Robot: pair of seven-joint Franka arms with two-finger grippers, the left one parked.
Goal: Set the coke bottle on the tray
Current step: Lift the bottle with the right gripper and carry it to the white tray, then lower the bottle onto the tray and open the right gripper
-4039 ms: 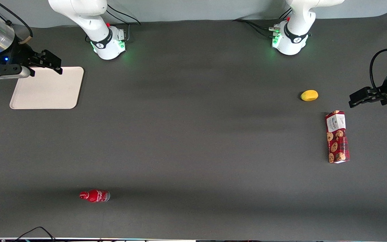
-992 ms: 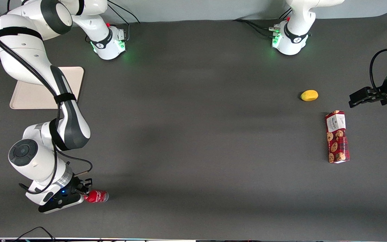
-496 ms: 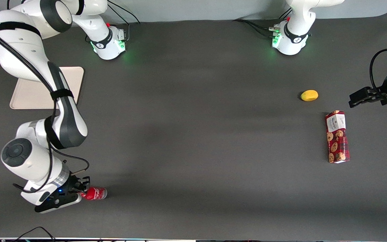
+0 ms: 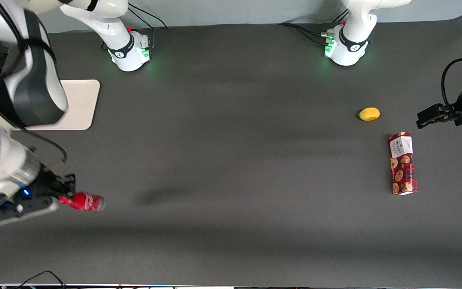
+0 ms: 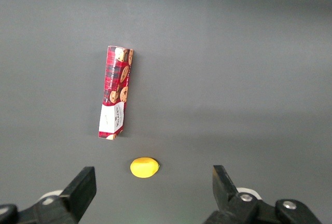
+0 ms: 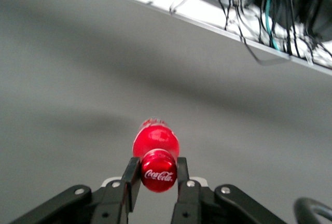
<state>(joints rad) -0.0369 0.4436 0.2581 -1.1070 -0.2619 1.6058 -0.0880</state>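
Note:
The coke bottle [image 4: 83, 201] is small, slim and red with a silvery base. My gripper [image 4: 63, 198] is shut on its cap end and holds it upright in the air above the table, at the working arm's end and nearer the front camera than the tray. In the right wrist view the red cap with white script [image 6: 157, 174] sits clamped between the two black fingers [image 6: 130, 180]. The cream-white tray [image 4: 79, 105] lies flat farther from the front camera, partly hidden by my arm.
A yellow lemon-like fruit [image 4: 369, 114] and a long red cookie box [image 4: 402, 163] lie toward the parked arm's end of the table; both also show in the left wrist view, fruit [image 5: 143, 167] and box [image 5: 115, 92]. Two arm bases [image 4: 130, 50] stand at the table's back edge.
My gripper came down from over the tray, closed on the bottle's cap end, and has now lifted it off the table and carried it toward the tray.

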